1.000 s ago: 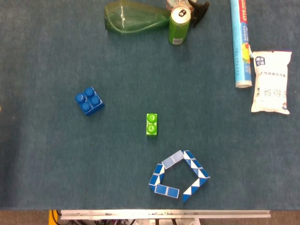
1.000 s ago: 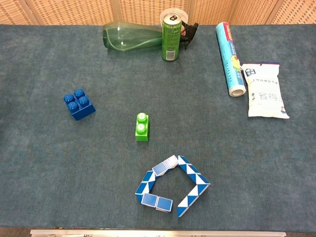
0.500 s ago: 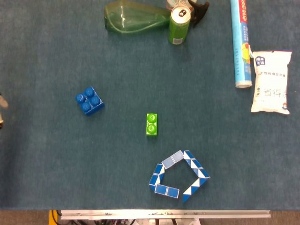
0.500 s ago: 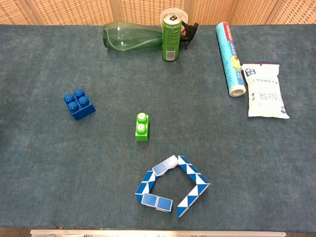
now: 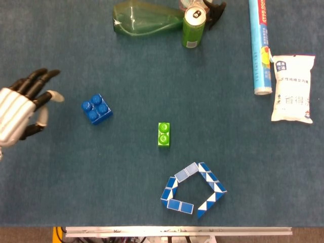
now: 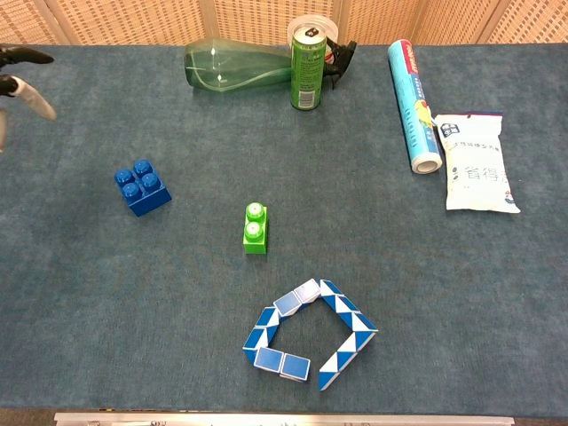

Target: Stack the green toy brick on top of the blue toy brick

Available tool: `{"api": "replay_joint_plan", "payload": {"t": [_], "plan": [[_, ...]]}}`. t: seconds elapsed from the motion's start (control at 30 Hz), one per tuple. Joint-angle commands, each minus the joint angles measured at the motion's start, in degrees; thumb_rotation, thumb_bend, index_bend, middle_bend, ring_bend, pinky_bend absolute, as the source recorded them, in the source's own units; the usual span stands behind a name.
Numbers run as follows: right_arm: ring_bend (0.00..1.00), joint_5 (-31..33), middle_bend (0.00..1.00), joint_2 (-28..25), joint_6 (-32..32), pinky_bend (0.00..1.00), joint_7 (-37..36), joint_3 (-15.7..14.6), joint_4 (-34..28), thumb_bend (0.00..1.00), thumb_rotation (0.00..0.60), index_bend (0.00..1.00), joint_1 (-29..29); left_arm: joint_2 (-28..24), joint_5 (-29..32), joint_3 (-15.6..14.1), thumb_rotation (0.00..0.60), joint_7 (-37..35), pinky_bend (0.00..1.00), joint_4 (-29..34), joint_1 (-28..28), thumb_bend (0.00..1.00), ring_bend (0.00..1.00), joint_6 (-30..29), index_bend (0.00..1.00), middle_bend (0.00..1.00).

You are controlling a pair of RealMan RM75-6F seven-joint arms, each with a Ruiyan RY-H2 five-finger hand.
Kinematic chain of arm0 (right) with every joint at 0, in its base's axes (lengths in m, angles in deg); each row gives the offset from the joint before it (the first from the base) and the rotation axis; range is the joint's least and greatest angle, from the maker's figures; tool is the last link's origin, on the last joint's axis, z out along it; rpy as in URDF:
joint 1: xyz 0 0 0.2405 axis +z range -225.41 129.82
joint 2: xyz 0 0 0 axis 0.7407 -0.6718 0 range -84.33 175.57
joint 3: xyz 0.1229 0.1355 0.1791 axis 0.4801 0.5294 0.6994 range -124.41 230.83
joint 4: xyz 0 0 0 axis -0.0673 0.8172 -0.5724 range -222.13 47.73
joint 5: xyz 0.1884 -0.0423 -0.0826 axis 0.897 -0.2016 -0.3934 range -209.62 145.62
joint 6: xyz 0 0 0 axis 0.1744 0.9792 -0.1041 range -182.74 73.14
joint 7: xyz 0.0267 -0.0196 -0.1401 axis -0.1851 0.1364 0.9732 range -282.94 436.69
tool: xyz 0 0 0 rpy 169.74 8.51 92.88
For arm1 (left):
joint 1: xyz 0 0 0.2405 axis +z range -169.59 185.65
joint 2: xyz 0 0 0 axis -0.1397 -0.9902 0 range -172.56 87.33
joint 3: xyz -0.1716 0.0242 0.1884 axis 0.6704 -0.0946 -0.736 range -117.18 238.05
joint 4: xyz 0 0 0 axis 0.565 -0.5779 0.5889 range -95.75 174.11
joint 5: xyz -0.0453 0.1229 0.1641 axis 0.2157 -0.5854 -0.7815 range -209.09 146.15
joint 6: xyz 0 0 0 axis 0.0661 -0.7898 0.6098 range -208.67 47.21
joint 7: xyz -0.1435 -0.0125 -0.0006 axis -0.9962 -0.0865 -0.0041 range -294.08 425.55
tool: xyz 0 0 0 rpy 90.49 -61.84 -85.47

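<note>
The green toy brick (image 5: 163, 134) (image 6: 254, 228), two studs up, lies near the middle of the blue cloth. The blue toy brick (image 5: 96, 109) (image 6: 142, 187), with several studs on top, sits apart from it to the left. My left hand (image 5: 21, 111) hangs at the left edge, left of the blue brick, its fingers spread and nothing in it; the chest view catches only its fingertips (image 6: 25, 89) at the upper left. My right hand shows in neither view.
A green spray bottle (image 5: 144, 17) on its side and an upright green can (image 5: 193, 28) stand at the back. A blue tube (image 5: 260, 45) and a white packet (image 5: 292, 95) lie at the right. A blue-and-white twist puzzle (image 5: 193, 190) lies near the front edge.
My left hand has come in from the left edge with fingers spread and now hangs left of the blue brick. Both bricks stay where they were.
</note>
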Motion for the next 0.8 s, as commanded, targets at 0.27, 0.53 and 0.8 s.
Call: {"api": "replay_joint_plan", "payload": {"t": [0.27,0.53,0.8], "plan": [[0.33,2.58,0.43,-1.04,-0.49,0.41,-3.42,1.24,0.77,0.24,0.600,0.43,-0.49,1.01,-5.52,-2.76,0.600,0.05,0.21,-2.97,-10.51,0.64,0.05,10.78,0.31,0.06],[0.33,3.85,0.43,-1.87,-1.00,0.41,-6.30,1.87,1.39,0.24,0.600,0.43,-0.77,3.41,-6.81,-3.84,0.600,-1.77,0.19,-3.49,-15.57,0.56,0.05,14.76,0.30,0.05],[0.33,5.11,0.43,-2.54,-2.79,0.41,-9.02,2.43,2.33,0.24,0.600,0.43,-0.40,5.15,-7.51,-4.64,0.600,-2.49,0.17,-2.78,-20.76,0.20,0.02,18.14,0.28,0.03]]}}
